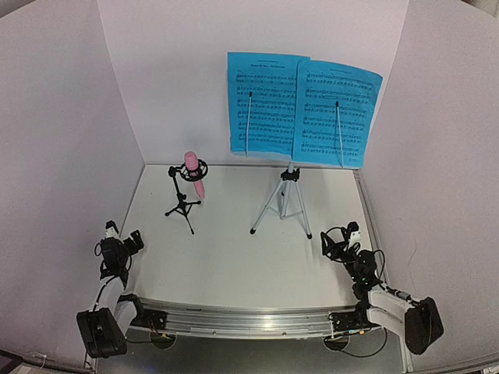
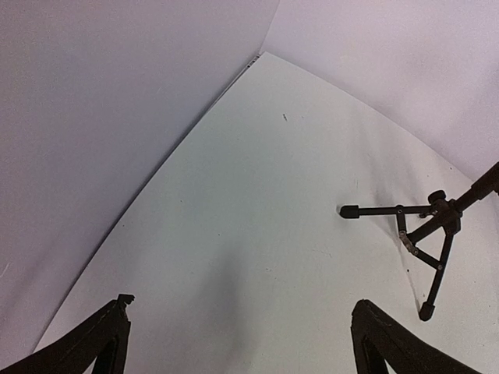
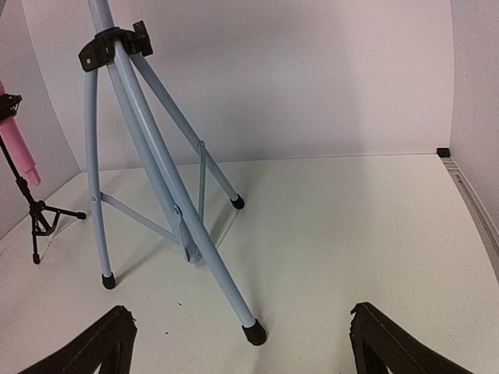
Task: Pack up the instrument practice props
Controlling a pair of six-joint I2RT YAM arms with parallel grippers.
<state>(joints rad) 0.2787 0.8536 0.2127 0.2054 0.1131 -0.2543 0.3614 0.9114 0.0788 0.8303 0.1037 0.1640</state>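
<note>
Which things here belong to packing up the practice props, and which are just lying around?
Part of the job: pink microphone, black tripod mic stand, blue sheet-music pages, music stand on silver tripod.
Not part of it: only the table and white backdrop walls; no stray items visible.

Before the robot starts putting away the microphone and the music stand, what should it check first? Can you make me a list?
1. Left gripper open and empty: ok.
2. Right gripper open and empty: ok.
3. Pink microphone sitting in the black mic stand: ok.
4. Blue pages both resting on the music stand: ok.
5. Music stand's three feet on the table: ok.
6. A box or bag to pack things into: cannot tell, none is in view.
</note>
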